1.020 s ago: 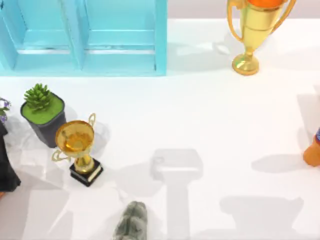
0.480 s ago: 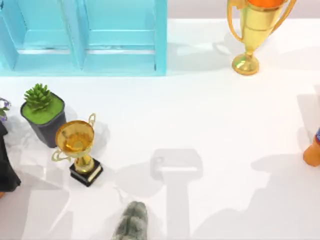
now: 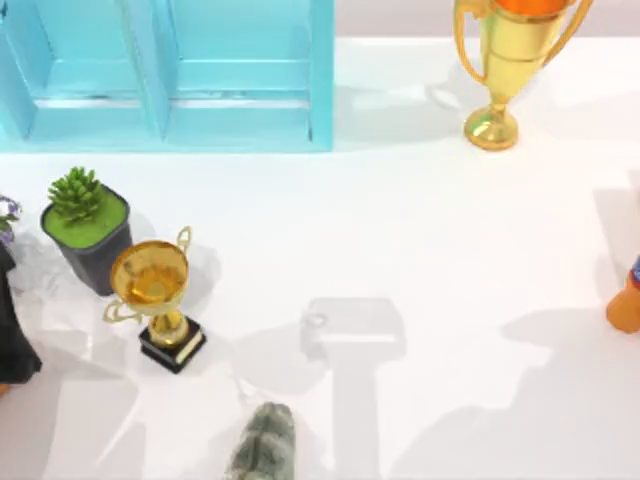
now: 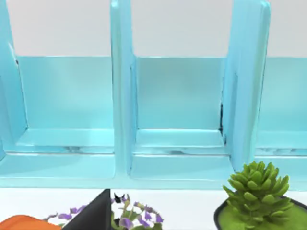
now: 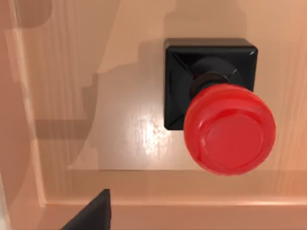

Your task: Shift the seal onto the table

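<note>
One seal point(image 5: 218, 108) upright on a wooden tray point(image 5: 96, 110) directly beneath the right end effector, its grip state impossible to tell, white counter point(image 3: 420, 230) bearing two trophies

matte black angular gripper part point(image 5: 91, 213), sharp-edged

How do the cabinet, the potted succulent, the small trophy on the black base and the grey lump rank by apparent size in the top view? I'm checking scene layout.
1. Turquoise cabinet, by far the largest.
2. Potted succulent and small trophy: look alike, unranked.
3. Grey lump, cut by the frame edge, so its size is unsure.
</note>
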{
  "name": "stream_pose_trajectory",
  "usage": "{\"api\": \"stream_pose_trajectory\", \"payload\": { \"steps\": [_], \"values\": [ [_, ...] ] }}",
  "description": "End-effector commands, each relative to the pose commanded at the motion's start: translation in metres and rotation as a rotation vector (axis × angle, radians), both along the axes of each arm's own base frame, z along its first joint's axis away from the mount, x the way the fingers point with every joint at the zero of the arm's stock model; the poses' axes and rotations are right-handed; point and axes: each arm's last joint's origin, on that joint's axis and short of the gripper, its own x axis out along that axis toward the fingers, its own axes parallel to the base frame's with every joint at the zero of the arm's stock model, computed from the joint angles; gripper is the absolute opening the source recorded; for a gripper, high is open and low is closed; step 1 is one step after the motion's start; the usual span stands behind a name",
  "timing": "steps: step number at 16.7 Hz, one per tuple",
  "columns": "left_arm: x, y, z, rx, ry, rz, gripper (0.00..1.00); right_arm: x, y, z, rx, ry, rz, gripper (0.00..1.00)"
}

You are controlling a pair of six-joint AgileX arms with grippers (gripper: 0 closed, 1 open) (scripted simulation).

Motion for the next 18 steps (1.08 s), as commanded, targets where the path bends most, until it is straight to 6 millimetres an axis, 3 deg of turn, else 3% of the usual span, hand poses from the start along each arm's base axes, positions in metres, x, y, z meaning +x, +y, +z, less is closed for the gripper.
{"api": "stream_pose_trajectory", "payload": {
  "steps": [3,10,15,18],
  "values": [
    [0.000,0.000,0.000,0.000,0.000,0.000,1.00,0.001,-0.001,-0.020,0.004,0.007,-0.003,1.00],
    [0.000,0.000,0.000,0.000,0.000,0.000,1.00,0.000,-0.001,-0.095,0.000,-0.001,-0.003,1.00],
    [0.000,0.000,0.000,0.000,0.000,0.000,1.00,0.000,-0.001,-0.099,0.001,0.002,-0.003,1.00],
    [0.000,0.000,0.000,0.000,0.000,0.000,1.00,0.000,-0.001,-0.099,0.001,0.002,-0.003,0.77]
  ]
}}
